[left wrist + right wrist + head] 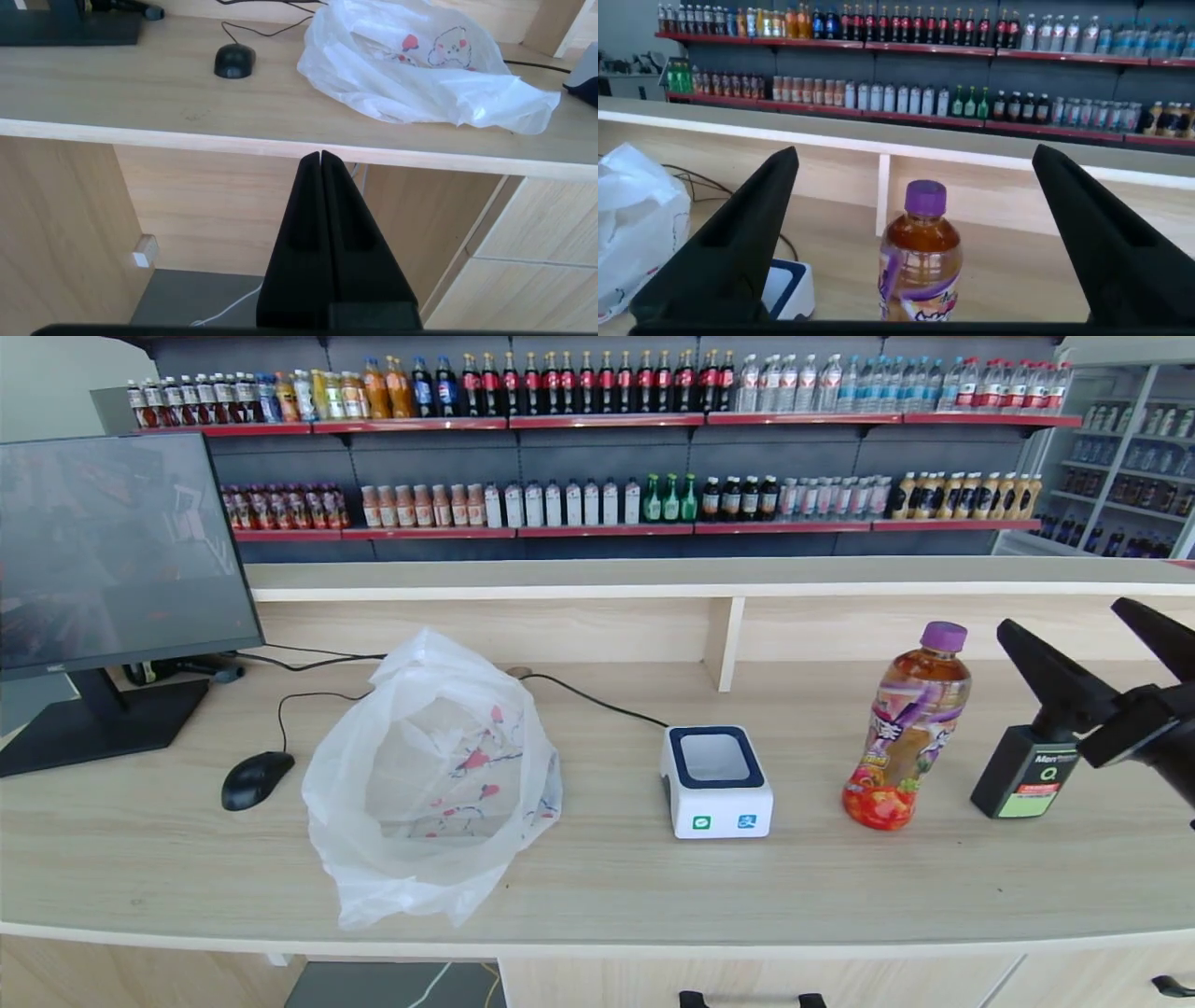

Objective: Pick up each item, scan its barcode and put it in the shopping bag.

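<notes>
Since R gripper (1061, 616) faces bottle (906, 728), jaws gape wide, empty — prob. ready to grab; L gripper (320, 163) pinched closed, hangs low.

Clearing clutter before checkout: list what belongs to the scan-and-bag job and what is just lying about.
Job: purple-capped bottle, dark box, scanner, shopping bag.
Lying about: mouse, monitor, shelf bottles.

left gripper (321, 159): jaws together | shopping bag (411, 70) on counter (112, 93) | mouse (234, 62) near bag
</notes>
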